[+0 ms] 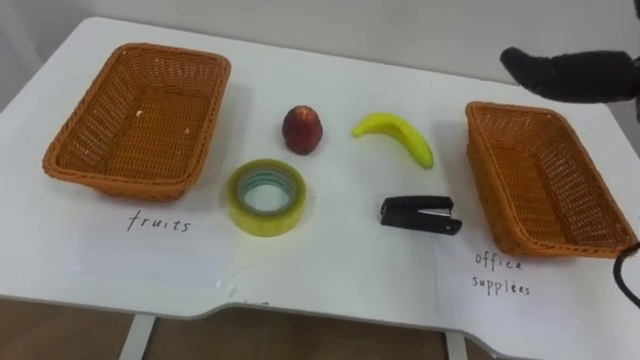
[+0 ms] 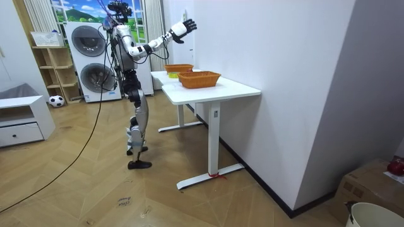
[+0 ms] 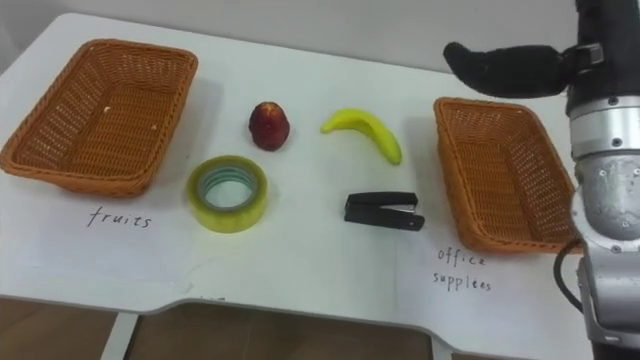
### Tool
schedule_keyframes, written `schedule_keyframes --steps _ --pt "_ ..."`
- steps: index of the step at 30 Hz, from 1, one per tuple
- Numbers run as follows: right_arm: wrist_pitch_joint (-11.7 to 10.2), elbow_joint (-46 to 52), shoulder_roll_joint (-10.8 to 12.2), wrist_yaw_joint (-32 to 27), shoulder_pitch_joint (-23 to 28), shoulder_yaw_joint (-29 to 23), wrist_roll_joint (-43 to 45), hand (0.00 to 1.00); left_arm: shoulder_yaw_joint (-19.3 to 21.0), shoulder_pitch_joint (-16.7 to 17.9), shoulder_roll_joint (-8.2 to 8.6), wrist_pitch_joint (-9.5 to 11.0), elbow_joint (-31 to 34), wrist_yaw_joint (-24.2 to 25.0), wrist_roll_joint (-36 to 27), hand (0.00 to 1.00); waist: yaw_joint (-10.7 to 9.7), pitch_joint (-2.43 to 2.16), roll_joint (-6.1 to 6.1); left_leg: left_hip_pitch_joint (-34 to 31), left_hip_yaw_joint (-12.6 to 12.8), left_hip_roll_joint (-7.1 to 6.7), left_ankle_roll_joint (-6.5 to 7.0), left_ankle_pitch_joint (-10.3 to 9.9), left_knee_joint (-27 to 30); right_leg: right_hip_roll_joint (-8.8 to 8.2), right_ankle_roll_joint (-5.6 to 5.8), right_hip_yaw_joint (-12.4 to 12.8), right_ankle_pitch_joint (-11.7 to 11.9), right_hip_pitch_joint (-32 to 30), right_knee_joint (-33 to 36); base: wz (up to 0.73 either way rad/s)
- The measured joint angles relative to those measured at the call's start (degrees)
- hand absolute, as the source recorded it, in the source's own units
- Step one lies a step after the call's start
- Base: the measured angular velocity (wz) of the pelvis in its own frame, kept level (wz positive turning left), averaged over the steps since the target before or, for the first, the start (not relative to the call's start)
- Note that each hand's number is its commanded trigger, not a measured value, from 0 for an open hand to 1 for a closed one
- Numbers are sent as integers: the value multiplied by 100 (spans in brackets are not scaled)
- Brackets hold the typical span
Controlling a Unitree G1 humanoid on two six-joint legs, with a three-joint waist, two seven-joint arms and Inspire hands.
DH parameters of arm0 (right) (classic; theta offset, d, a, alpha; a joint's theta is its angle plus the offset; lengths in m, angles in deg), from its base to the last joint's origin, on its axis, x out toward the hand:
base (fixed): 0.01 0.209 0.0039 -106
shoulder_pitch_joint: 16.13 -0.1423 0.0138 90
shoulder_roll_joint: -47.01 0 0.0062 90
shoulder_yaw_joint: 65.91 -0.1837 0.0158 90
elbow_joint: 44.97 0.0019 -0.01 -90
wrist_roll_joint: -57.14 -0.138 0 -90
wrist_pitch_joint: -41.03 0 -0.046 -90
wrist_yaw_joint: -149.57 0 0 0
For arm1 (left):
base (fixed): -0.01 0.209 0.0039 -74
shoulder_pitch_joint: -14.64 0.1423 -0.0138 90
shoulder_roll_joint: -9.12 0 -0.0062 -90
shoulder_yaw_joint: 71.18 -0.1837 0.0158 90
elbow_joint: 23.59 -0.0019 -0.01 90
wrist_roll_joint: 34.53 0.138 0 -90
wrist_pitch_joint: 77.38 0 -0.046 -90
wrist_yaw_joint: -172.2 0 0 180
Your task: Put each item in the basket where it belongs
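Nothing sorted yet. Both baskets are empty: left basket at the bench's left end, right basket at the right end. All four items lie loose on the bench between them. The red fruit and the banana are in the far row, near each other but apart. The tape roll lies flat in front of the fruit, and the black stapler is in front of the banana, closer to the right basket. No item touches a basket or another item.

Left to do, by my read: everything. Fruit and banana go to one basket, tape and stapler to the other, so four moves.

My right hand is up in the air over the far corner of the right basket, well above the bench. Its thumb is stretched out, pointing toward the view's left. It holds nothing and touches nothing. The room view agrees: I stand at the bench's long side with that arm raised and the fingers spread.
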Motion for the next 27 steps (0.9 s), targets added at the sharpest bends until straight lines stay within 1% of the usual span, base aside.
schedule_keyframes --steps 2,5,8,12,15,17,21,23,27 --pt "16 -17 -1 172 1 65 16 0 1 -10 -8 1 0 12 0 0 2 -8 -21 0 0 -3 0 0 0 -1 0 1 0 0 1 0" --pt "69 -23 -3 466 1 172 62 0 9 -12 -79 2 0 157 37 0 4 -46 -99 27 -2 -3 0 0 1 -1 0 7 0 5 -2 0" --pt "85 -22 -4 665 2 230 214 0 9 -37 -126 3 0 267 125 0 4 -60 -137 48 -11 -3 0 0 1 -1 -1 28 1 31 -4 1" --pt "157 -22 -4 973 2 232 398 0 9 -101 -155 3 0 368 124 0 12 -50 -159 52 -28 -5 0 0 1 6 -1 144 1 52 -6 2" --pt "173 -22 -4 1122 2 232 533 0 8 -99 -156 3 -1 470 120 0 12 -36 -153 40 -28 -5 0 0 5 10 -1 163 1 54 -7 0" --pt "177 -22 -3 1223 2 233 692 0 4 -102 -156 3 -1 507 115 0 12 -25 -139 35 -28 -5 -1 -1 7 11 -1 163 1 55 -6 0" --pt "189 -24 -3 1489 2 249 888 0 -23 -121 -153 2 -1 658 115 0 18 24 -71 26 -35 -4 -2 -3 3 18 -1 165 1 52 -5 0" --pt "266 -27 -5 1622 2 367 925 0 -84 -126 -155 2 -1 694 113 0 37 35 -46 24 -44 0 -2 -2 2 25 -1 166 1 46 -4 0" --pt "348 -74 -6 1861 2 583 934 0 -153 -158 -146 2 -1 717 111 0 60 22 -39 18 -49 0 -2 -2 3 25 -2 176 2 40 -4 0"
